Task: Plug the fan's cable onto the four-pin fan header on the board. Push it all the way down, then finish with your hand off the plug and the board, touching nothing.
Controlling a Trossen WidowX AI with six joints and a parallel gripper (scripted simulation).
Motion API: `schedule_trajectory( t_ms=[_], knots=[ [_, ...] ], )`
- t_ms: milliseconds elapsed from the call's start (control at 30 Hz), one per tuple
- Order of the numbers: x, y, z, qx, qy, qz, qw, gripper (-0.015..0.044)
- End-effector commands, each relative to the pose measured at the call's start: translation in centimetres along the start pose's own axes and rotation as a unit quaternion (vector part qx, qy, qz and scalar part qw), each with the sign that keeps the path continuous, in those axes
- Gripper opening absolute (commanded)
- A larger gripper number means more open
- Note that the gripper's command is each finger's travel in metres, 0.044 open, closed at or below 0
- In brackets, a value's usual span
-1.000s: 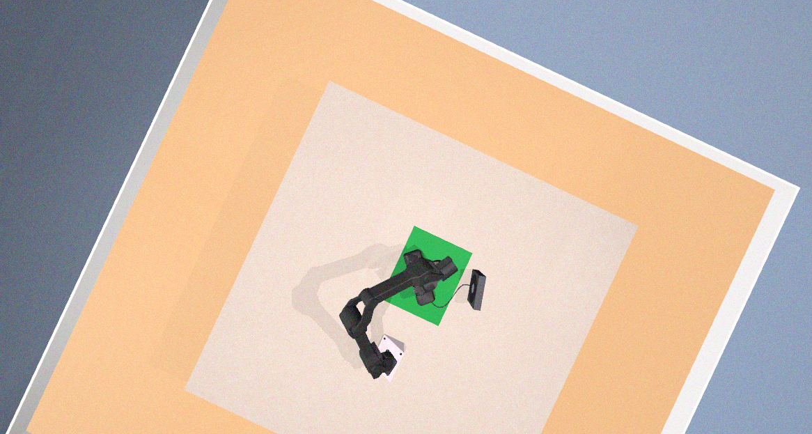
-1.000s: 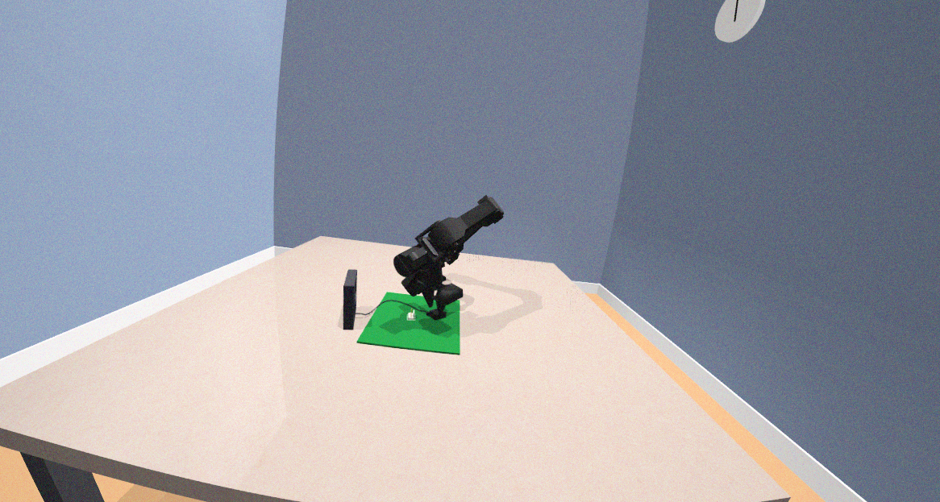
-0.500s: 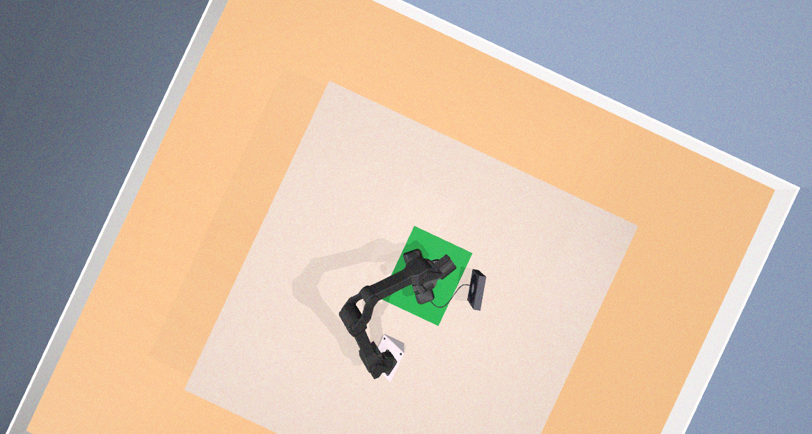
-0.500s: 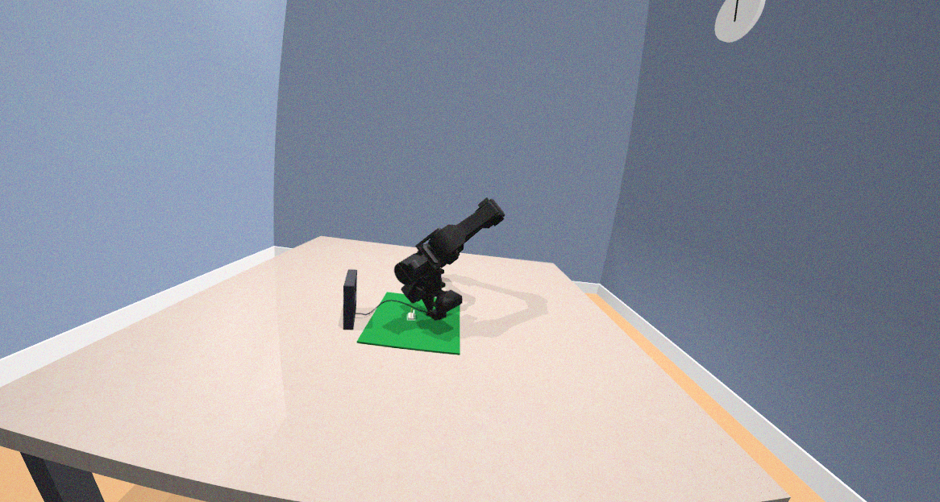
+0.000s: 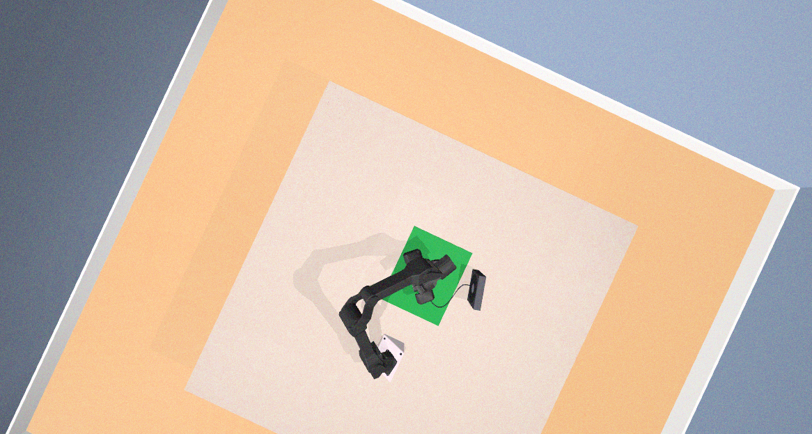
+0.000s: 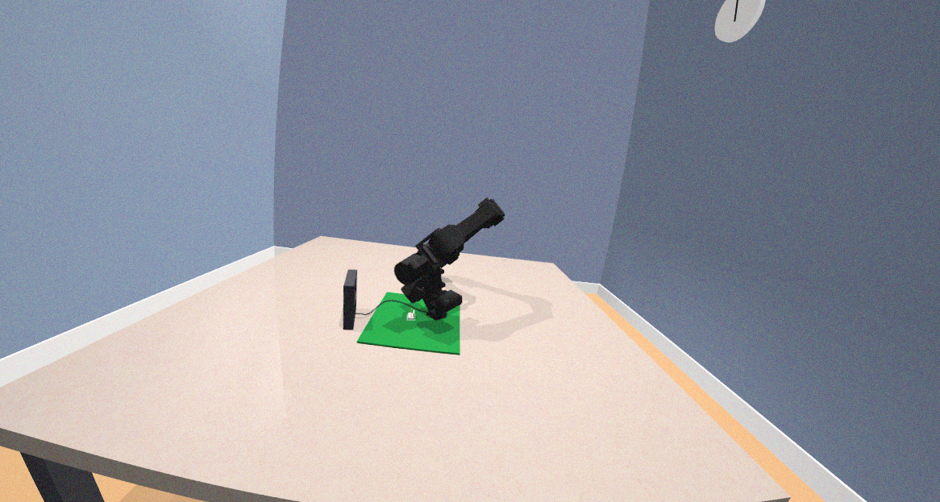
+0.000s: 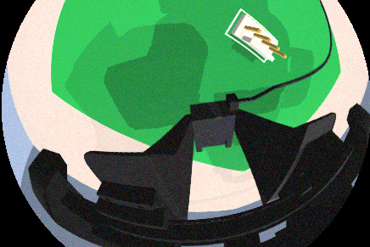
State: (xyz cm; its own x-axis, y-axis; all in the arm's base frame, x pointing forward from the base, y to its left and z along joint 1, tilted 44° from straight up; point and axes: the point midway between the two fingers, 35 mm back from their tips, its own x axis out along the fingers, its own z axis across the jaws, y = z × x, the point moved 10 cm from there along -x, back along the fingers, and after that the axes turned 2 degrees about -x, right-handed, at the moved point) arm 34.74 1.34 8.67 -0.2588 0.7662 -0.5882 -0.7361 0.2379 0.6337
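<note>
The green board [image 5: 455, 254] [image 6: 394, 338] [image 7: 107, 8] lies flat on the table. The white four-pin fan header [image 7: 250, 36] [image 6: 412, 317] with gold pins stands on it, bare. My gripper [image 7: 211, 115] [image 5: 424, 296] [image 6: 436, 311] is down low on the board, shut on the dark fan plug [image 7: 213, 131]. The plug sits apart from the header, nearer the board's edge. A thin black cable [image 7: 316, 66] [image 5: 448, 301] [image 6: 380, 300] runs from the plug to the black fan [image 5: 476, 289] [image 6: 349, 298], which stands upright beside the board.
The arm's white base [image 5: 393, 349] sits on the table near the board. The table stands in a room with blue walls, and a round clock [image 6: 739, 11] hangs high on one wall.
</note>
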Motion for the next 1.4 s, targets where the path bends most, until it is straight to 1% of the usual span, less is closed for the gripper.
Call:
schedule_trajectory(
  t_ms=[0,700,867,1267,1367],
  knots=[
    [0.0,0.0,0.0,-0.001,0.000,0.000,1.000,0.0000],
    [-6.3,1.6,-0.1,0.004,0.000,0.003,1.000,0.0000],
    [-6.7,1.9,-0.1,0.004,0.000,0.001,1.000,0.0000],
    [-6.2,5.4,0.0,0.005,0.002,-0.113,0.994,0.0000],
    [-6.2,5.6,-0.1,0.005,0.001,-0.119,0.993,0.0000]
  ],
)
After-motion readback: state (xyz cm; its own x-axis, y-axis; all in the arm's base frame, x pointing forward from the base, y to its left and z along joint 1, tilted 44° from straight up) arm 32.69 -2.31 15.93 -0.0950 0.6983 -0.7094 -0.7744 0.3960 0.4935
